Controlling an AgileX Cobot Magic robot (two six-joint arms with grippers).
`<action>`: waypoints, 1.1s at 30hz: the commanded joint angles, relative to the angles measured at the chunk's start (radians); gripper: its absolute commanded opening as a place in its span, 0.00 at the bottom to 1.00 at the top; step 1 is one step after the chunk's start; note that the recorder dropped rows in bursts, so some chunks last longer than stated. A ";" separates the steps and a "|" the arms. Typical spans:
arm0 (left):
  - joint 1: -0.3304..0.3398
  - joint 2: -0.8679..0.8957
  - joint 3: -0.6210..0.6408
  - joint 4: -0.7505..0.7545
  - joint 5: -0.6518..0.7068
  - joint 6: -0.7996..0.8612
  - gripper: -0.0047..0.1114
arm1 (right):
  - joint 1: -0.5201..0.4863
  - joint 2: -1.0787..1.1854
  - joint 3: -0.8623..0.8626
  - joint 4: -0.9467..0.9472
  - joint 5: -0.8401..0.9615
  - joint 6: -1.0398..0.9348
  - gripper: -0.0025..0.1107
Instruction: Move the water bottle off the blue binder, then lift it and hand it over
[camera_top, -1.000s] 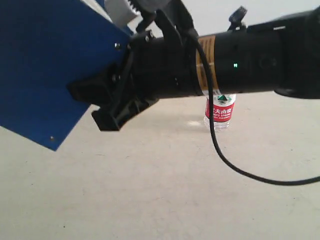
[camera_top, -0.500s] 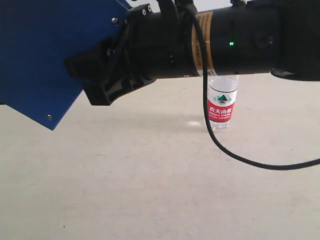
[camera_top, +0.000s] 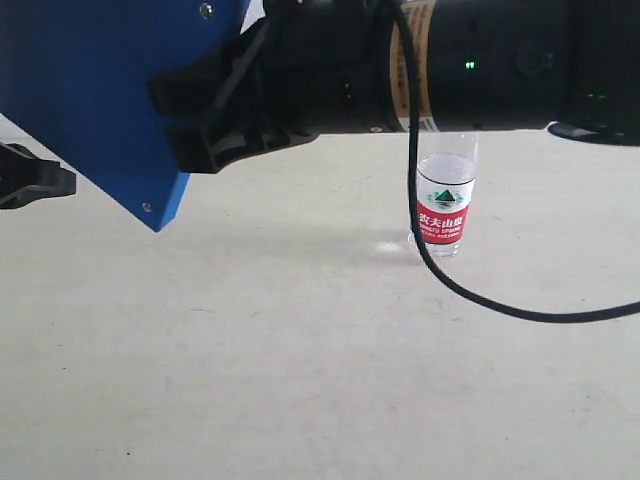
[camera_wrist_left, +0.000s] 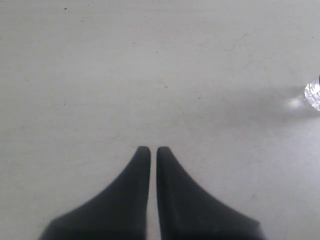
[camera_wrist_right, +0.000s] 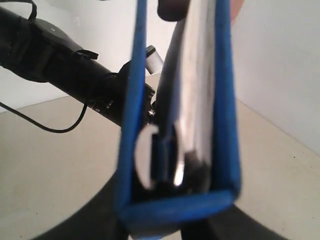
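Note:
The blue binder (camera_top: 100, 90) hangs in the air at the upper left of the exterior view, with my right gripper (camera_top: 215, 130) shut on its edge. The right wrist view looks straight along the binder (camera_wrist_right: 220, 100), whose spine sits between the right gripper's (camera_wrist_right: 175, 215) fingers, a shiny metal clip showing inside. The water bottle (camera_top: 444, 205) stands upright on the table, apart from the binder; the arm hides its cap. My left gripper (camera_wrist_left: 150, 149) hovers shut over bare table, also seen at the left edge as the left gripper (camera_top: 60, 183). A glint of the bottle (camera_wrist_left: 314, 95) shows there.
A black cable (camera_top: 480, 300) droops from the right arm in front of the bottle and runs off to the right. The pale table (camera_top: 300, 380) spreads below. A white wall (camera_wrist_right: 280, 65) stands behind.
The right arm has carried the binder up. The left gripper has come into sight at the left edge. The bottle has stayed in place.

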 joint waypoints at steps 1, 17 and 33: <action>0.001 -0.007 0.004 -0.011 0.010 -0.005 0.08 | 0.001 -0.011 -0.002 -0.019 0.053 0.009 0.22; 0.003 -0.595 0.207 -0.167 -0.360 0.028 0.08 | 0.001 -0.684 0.185 -0.149 0.454 0.232 0.02; 0.003 -1.422 0.564 -0.191 -0.467 0.092 0.08 | 0.001 -1.091 0.892 -0.110 0.844 0.476 0.02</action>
